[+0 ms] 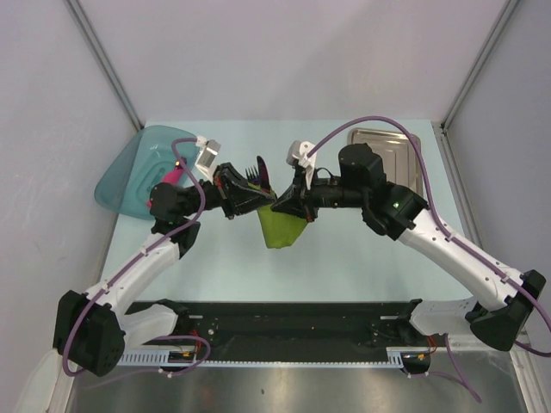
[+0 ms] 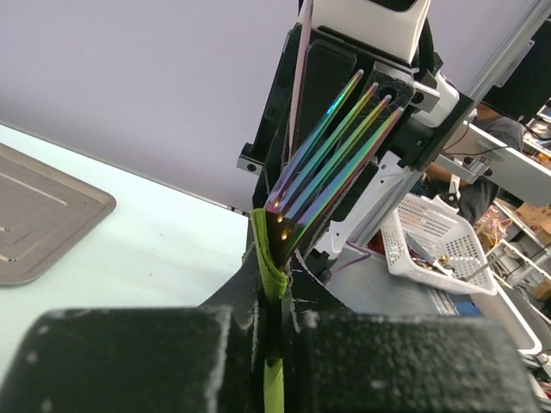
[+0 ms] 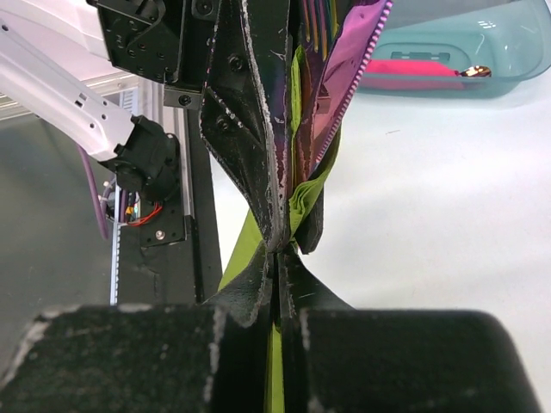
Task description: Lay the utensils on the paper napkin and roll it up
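Note:
The olive-green paper napkin (image 1: 282,229) hangs folded above the table, held between both grippers. My left gripper (image 1: 244,198) is shut on the napkin's edge (image 2: 269,258) together with the utensils. The iridescent fork (image 2: 331,155) sticks out past the fingertips, tines up, and its tines also show in the top view (image 1: 256,175). My right gripper (image 1: 290,206) faces the left one tip to tip and is shut on the napkin (image 3: 250,245). A purple-pink utensil blade (image 3: 344,73) shows in the fold beyond it. The utensil handles are hidden inside the napkin.
A silver metal tray (image 1: 389,146) lies at the back right, and it also shows in the left wrist view (image 2: 34,219). A teal plastic tub (image 1: 138,176) at the back left holds a pink bar (image 3: 413,67). A black strip runs along the near table edge (image 1: 293,314).

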